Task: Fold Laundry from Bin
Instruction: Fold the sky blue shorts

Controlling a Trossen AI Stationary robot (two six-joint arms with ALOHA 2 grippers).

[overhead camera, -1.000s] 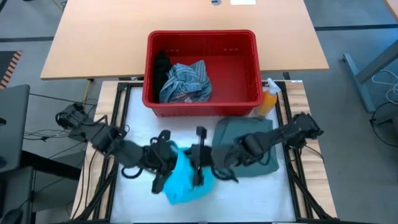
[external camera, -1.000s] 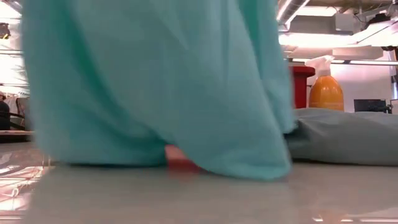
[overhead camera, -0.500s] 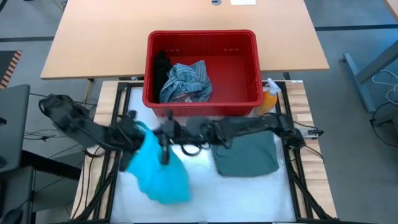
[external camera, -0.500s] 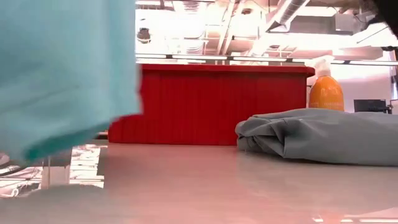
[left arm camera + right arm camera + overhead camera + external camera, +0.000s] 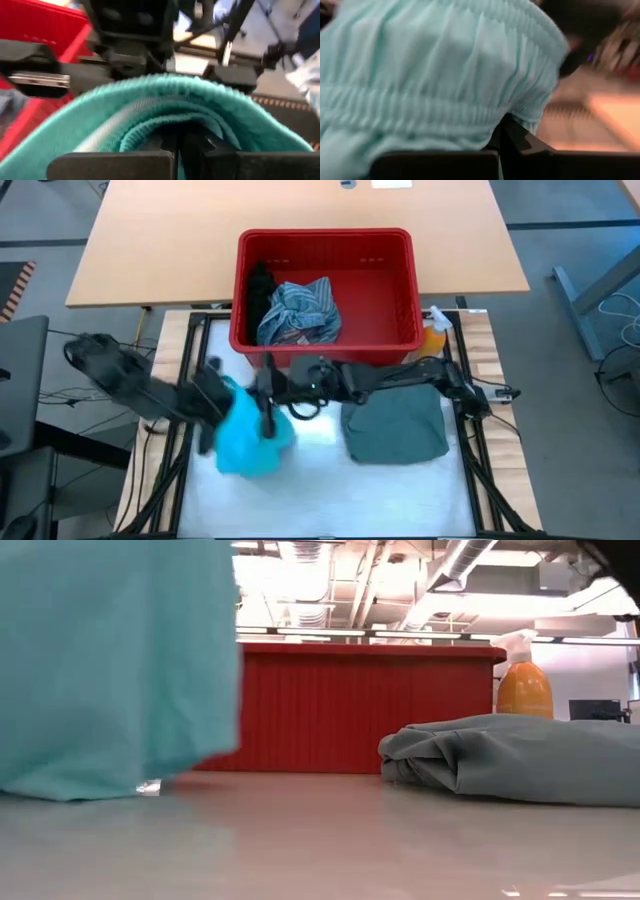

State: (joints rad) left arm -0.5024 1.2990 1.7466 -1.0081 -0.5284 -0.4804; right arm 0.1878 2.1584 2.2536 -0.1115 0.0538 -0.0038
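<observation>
High view shows both dark arms meeting at the left-centre of the frame, just below the red slotted plastic bin, where they hold a bright teal soft garment between them. The left gripper pinches the cloth's upper left edge and the right gripper, reaching across from the right side, pinches it close beside; each wrist view shows that arm's dark fingers closed tight on a ribbed teal hem, with gathered teal fabric filling the right wrist picture. In the low view the teal garment hangs down the left of the frame, its lower edge at or just above the pale table top.

A dull grey-green folded garment lies at the lower right of the work surface, seemingly finished, with an orange spray bottle above it beside the bin's right corner. Inside the bin remain a blue-grey striped cloth and a black garment against its left wall.

The step in hand looks like spreading the teal piece before folding. The next move probably calls for drawing the two grips apart to stretch the hem, then lowering the cloth flat on open table left of the grey-green one.
</observation>
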